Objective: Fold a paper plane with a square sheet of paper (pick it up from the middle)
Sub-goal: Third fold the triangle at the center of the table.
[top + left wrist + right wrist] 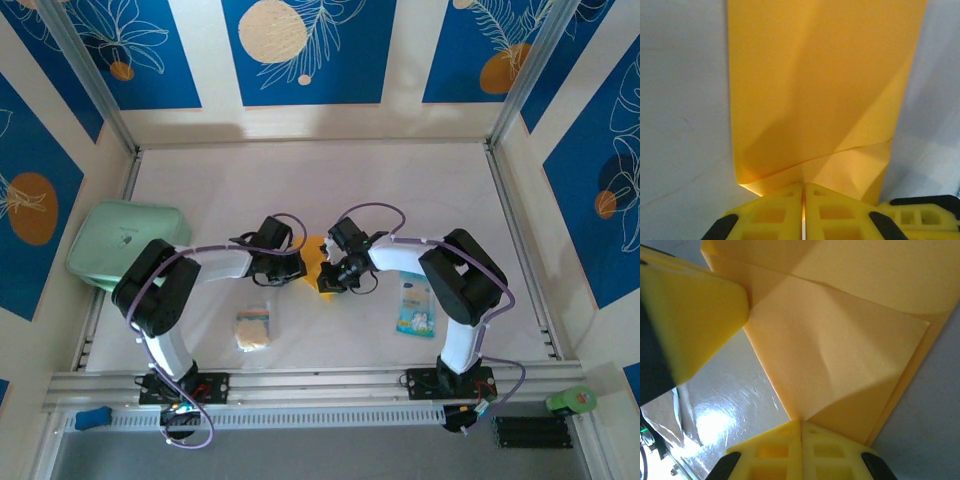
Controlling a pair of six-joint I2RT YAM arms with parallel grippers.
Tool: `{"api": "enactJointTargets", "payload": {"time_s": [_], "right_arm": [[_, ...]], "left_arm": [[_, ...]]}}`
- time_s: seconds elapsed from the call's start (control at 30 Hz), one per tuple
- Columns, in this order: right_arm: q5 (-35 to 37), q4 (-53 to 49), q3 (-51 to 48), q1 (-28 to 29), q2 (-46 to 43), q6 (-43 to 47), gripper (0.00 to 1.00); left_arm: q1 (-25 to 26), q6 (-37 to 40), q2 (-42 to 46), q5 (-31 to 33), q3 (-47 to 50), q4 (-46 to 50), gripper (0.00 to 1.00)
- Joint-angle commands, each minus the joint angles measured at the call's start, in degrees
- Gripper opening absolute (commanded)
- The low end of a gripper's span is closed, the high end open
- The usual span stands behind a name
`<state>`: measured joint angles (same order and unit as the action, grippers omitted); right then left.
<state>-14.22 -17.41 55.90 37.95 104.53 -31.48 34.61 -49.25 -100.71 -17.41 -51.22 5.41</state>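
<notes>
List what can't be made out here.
- Top view: the square sheet of paper is mostly covered by the left gripper and right gripper, so its outline and fold stage are hidden.
- Left wrist view: the sheet's far end is cut off by the top edge.
- Right wrist view: a blurred yellow shape covers one corner.
- Top view: the packet print is too small to read.

Overhead view of table (300, 180); wrist views close on the same paper (815, 90) (850, 350).
</notes>
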Motion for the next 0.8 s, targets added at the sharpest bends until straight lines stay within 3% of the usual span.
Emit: {"api": "enactJointTargets", "payload": {"time_s": [0.0,0.27,0.6,0.77], "right_arm": [[6.0,-7.1,-2.2,-0.5,4.2,0.9,0.01],[6.0,-6.9,-3.1,-0.6,3.8,1.4,0.01],[-1.0,-4.3,1.6,-0.5,-1.6,2.0,0.01],[0.4,-4.1,5.7,0.7,0.8,1.2,0.01]], "left_arm": [[-0.6,-0.9,-1.2,3.1,-1.6,2.5,0.10],[-1.7,-0.7,-2.6,8.2,-1.4,7.8,0.08],[-1.5,-0.9,-4.8,5.6,-0.5,7.8,0.05],[-1.4,-1.0,-4.9,5.5,-0.6,7.8,0.06]]}}
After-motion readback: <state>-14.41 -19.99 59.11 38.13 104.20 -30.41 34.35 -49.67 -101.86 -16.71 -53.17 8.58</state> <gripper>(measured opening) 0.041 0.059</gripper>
